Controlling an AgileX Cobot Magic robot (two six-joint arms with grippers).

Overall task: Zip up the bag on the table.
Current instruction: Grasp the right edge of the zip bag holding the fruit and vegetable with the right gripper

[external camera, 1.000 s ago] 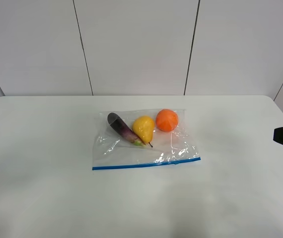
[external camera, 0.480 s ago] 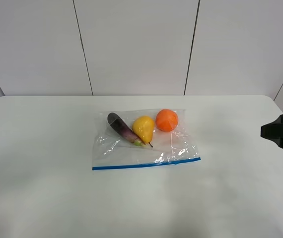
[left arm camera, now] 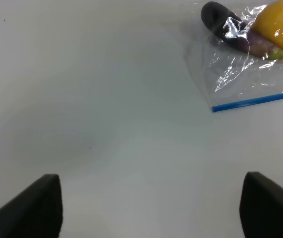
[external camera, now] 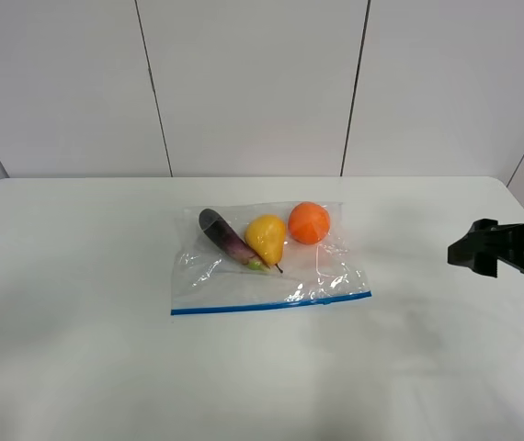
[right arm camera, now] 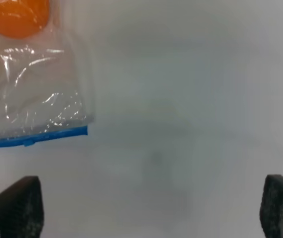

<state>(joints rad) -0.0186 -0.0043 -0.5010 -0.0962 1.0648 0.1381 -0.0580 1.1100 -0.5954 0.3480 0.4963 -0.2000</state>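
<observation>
The bag (external camera: pixel 271 266) lies flat in the middle of the white table (external camera: pixel 78 276). It is clear crinkly plastic with a blue zipper strip (external camera: pixel 271 304) along its near edge. A purple eggplant (external camera: pixel 225 235), a yellow pear (external camera: pixel 267 238) and an orange (external camera: pixel 309 222) show through it. My right gripper (external camera: pixel 461 254) is above the table well to the right of the bag, open and empty; its wrist view shows the bag's corner (right arm camera: pixel 32 94). My left gripper (left arm camera: pixel 151 208) is open and empty, away from the bag (left arm camera: pixel 241 59), and is out of the exterior high view.
A grey panelled wall (external camera: pixel 253 83) stands behind the table's far edge. White tabletop lies on all sides of the bag.
My right gripper has moved left, farther into the exterior high view and closer to the bag. The bag has not moved.
</observation>
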